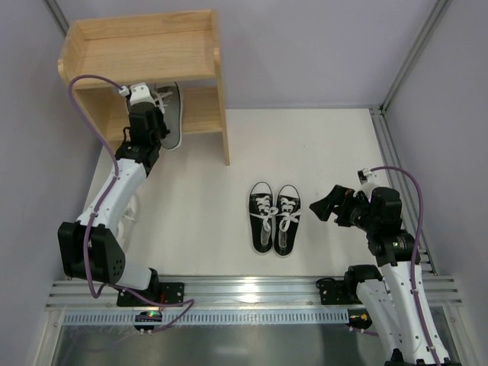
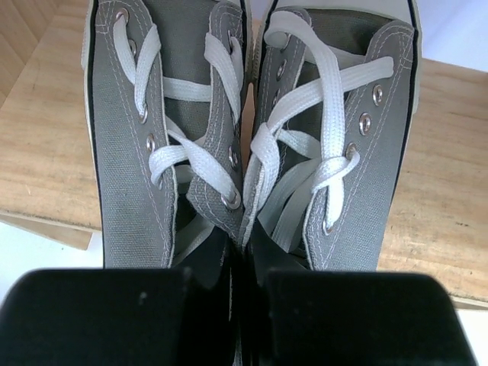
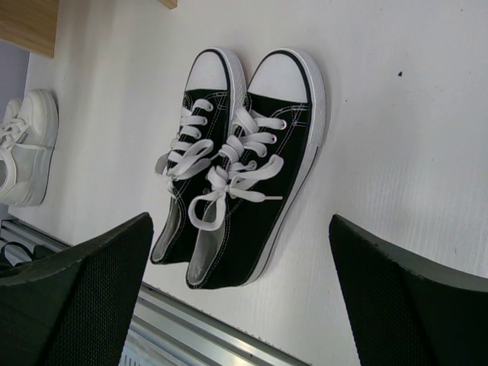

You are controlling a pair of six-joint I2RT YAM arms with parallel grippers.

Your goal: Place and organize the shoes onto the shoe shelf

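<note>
Your left claw (image 2: 244,284) clamped on inner collars of the grey pair (image 2: 130,168), over the lower tier of the shelf (image 2: 438,175) at eleven o'clock, your right claw (image 3: 240,221) spread wide, black pair (image 3: 229,152) at its nine o'clock.

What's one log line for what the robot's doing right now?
left gripper: shut on grey shoes, at shelf lower tier | right gripper: open, facing black shoes on table | white shoe: on table

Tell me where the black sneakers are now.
In the top external view the black sneakers stand side by side on the table, below and right of the shoe shelf, just left of the right gripper.
</note>
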